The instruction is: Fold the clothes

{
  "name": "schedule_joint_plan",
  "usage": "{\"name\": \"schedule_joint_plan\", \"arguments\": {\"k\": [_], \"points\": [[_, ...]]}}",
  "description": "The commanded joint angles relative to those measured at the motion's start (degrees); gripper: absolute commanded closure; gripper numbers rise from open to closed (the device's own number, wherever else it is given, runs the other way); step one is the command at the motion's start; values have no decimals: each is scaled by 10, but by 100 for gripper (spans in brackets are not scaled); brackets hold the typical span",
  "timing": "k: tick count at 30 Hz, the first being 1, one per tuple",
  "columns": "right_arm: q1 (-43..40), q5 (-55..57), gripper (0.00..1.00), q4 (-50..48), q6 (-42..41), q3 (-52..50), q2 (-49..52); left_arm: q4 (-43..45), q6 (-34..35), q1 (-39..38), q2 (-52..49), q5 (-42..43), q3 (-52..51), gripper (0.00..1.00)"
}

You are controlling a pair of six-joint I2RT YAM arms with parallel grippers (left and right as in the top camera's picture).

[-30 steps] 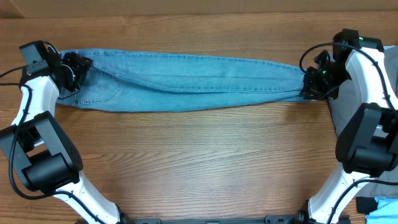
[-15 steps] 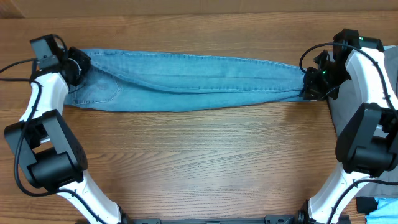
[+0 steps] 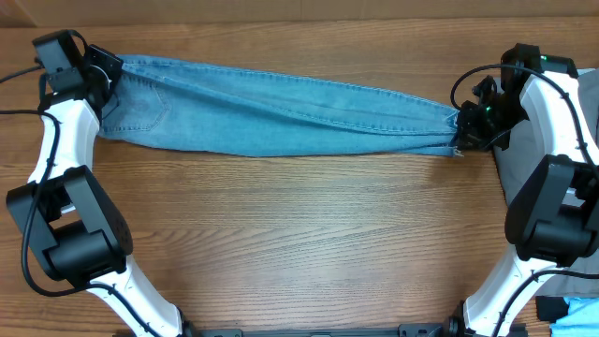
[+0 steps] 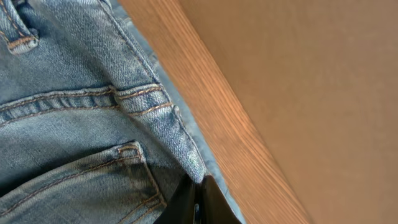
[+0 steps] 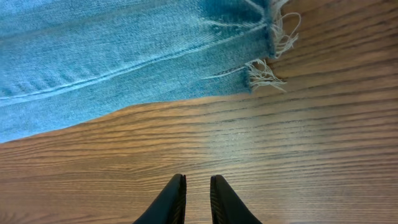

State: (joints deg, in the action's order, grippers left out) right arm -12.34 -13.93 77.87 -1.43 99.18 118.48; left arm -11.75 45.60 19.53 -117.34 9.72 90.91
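The light blue denim jeans (image 3: pixel 281 117) are stretched along the far side of the brown wooden bench (image 3: pixel 299 243), their waist clenched in the left tool (image 4: pixel 198 204), seemingly to pull them flat, while the right tool (image 5: pixel 196 200) is held slightly parted, empty, by the frayed hem

i see a brown wood table (image 3: pixel 299 234) with dark lines running across it. a plain tan board (image 3: pixel 281 7) stands along its far edge. on my right side a grey cloth (image 3: pixel 500 168) lies at the table's edge, and a small blue thing (image 3: pixel 573 318) shows in the near corner.
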Motion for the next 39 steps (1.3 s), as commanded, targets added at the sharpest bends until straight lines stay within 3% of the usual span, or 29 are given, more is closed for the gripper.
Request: {"name": "schedule_joint_plan", "arguments": {"k": [1, 4, 6, 9, 14, 23, 29, 32, 36, 39], "points": [[-1, 4, 82, 0, 4, 9, 2, -4, 4, -16, -24, -52, 14, 81], [-1, 9, 81, 0, 6, 9, 2, -30, -22, -16, -40, -34, 14, 62], [-1, 42, 72, 0, 25, 9, 2, -75, -71, -14, -41, -35, 14, 58], [0, 105, 61, -25, 36, 9, 2, -182, -112, -14, -40, -25, 14, 62], [6, 104, 61, -123, 64, 9, 2, -290, -131, -14, -40, -24, 14, 62], [26, 98, 60, -136, 109, -6, 40, -345, -131, -15, -40, -71, 14, 61], [26, 59, 60, -125, 107, -7, 85, -356, -139, -15, -41, -104, 9, 48], [26, 41, 59, -109, 104, -7, 126, -354, -140, -15, -41, -135, 2, 35], [21, 100, 60, -7, 104, -11, 144, -359, -176, -15, -42, -149, -5, 32], [-1, 223, 56, 22, 19, -12, 144, -379, -187, -15, -42, -165, -9, 36]]}}
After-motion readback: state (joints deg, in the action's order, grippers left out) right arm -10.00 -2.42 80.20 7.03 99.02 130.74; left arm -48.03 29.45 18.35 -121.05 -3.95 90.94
